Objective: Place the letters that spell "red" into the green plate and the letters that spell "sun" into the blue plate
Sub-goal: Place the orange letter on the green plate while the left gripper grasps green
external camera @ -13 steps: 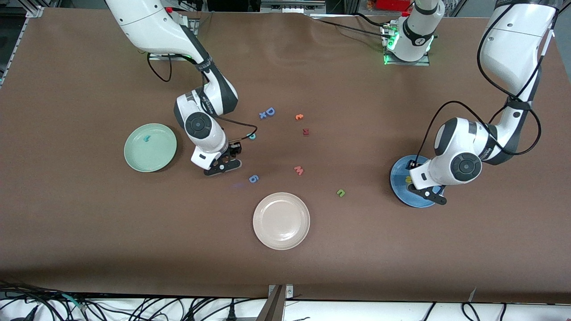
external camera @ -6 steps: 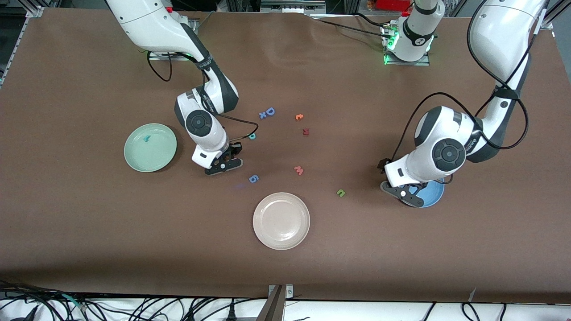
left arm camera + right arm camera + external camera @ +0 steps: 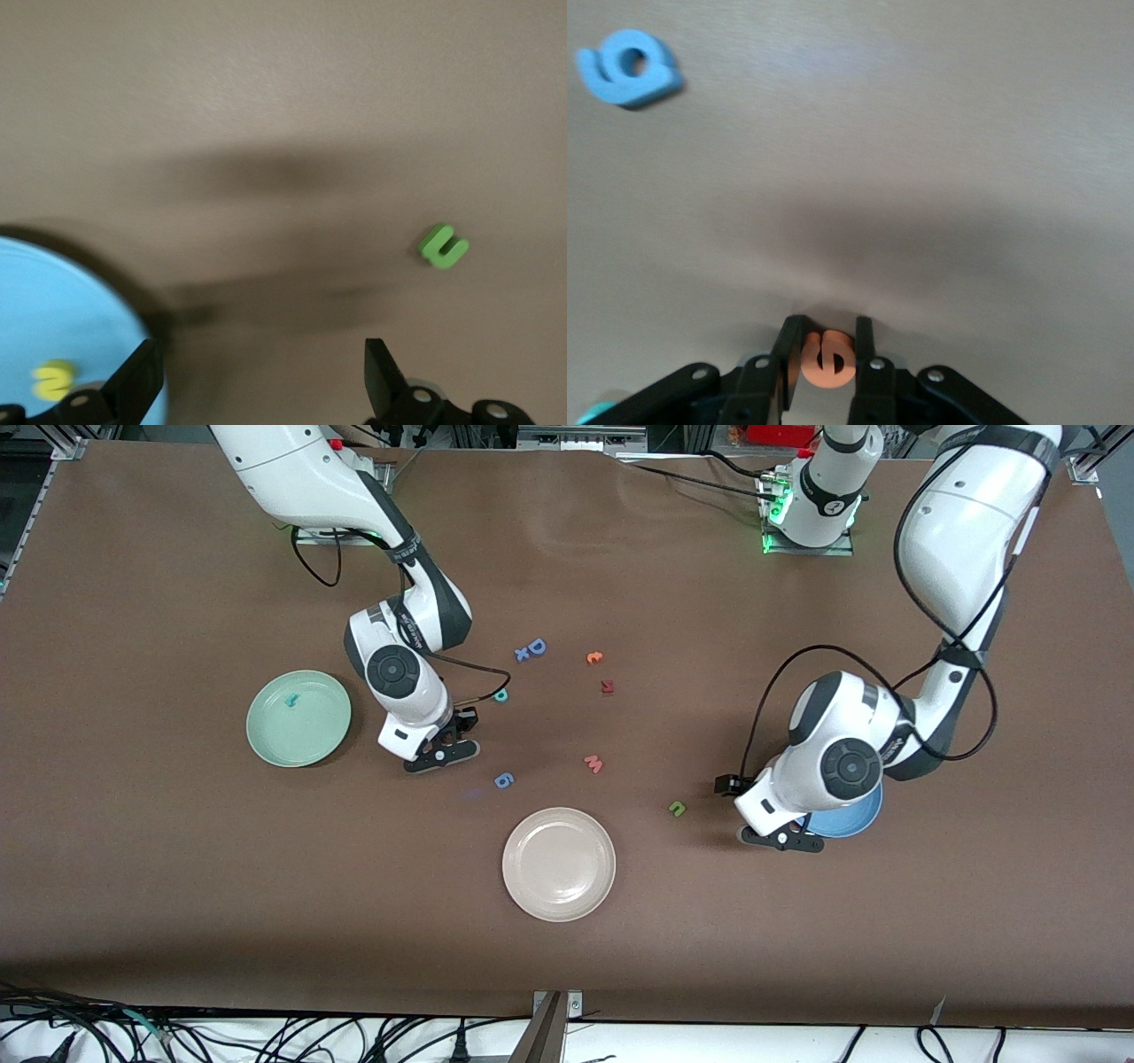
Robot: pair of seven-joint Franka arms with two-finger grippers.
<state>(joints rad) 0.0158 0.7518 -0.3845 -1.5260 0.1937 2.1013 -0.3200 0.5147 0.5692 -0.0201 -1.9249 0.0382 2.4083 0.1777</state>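
Observation:
My right gripper (image 3: 826, 341) is shut on the orange "e" (image 3: 828, 359), low over the table beside the green plate (image 3: 310, 731); in the front view this gripper (image 3: 441, 755) hides the letter. The teal "r" (image 3: 290, 700) lies in the green plate, and the teal "d" (image 3: 501, 695) lies on the table close by. My left gripper (image 3: 261, 372) is open and empty, just off the blue plate's (image 3: 53, 301) rim. One yellow letter (image 3: 53, 381) lies in that plate. The dark green letter (image 3: 443, 245) sits on the table a short way from the left gripper (image 3: 781, 840).
A cream-white plate (image 3: 558, 868) sits nearest the front camera, mid-table. Loose letters lie around the middle: a blue "6" (image 3: 503, 780), a pink "w" (image 3: 594, 763), a blue "D" (image 3: 535, 646), an orange letter (image 3: 594, 658) and a dark red one (image 3: 607, 686).
The left arm has swung off the blue plate toward the dark green letter, uncovering part of the plate. The right gripper has stayed almost in place.

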